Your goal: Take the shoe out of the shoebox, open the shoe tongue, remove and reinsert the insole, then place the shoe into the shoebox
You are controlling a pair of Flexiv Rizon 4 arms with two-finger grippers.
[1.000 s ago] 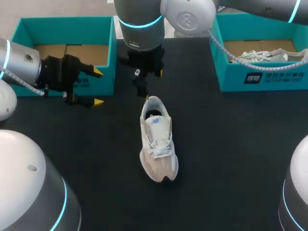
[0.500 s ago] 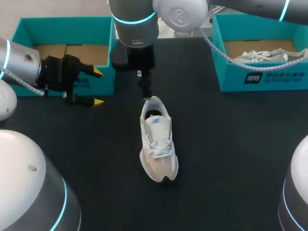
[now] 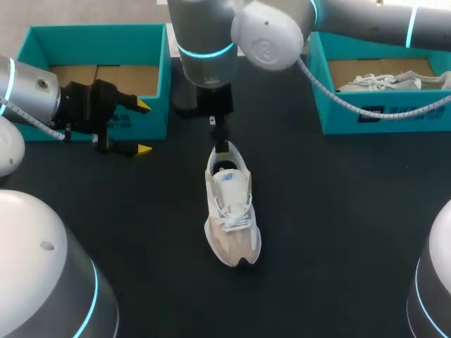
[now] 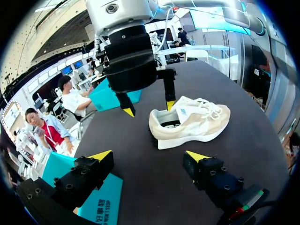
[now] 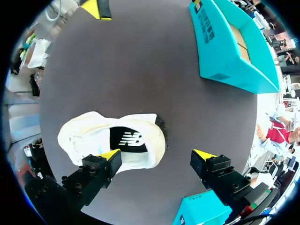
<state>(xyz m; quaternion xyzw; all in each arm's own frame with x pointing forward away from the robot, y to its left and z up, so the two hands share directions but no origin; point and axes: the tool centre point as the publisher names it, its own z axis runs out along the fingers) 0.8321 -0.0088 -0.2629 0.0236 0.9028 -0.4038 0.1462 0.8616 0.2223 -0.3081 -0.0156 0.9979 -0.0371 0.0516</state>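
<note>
The shoe (image 3: pixel 231 208) sits mid-frame, unboxed; our right gripper (image 5: pixel 157 154) hangs spread over its heel (image 5: pixel 156 140), our left gripper (image 3: pixel 144 127) spread and empty at left. We should pin the heel before lifting the tongue (image 3: pixel 227 179).

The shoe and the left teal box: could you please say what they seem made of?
The white and beige lace-up shoe looks like matte fabric with suede-like panels, though that's uncertain. The teal open shoebox looks like cardboard: brown raw board shows inside.

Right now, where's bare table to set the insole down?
Free: table between shoe and right box; also left of shoe, near side of left fingers. Crowded: shoe's heel at right fingers, and by left box.
</note>
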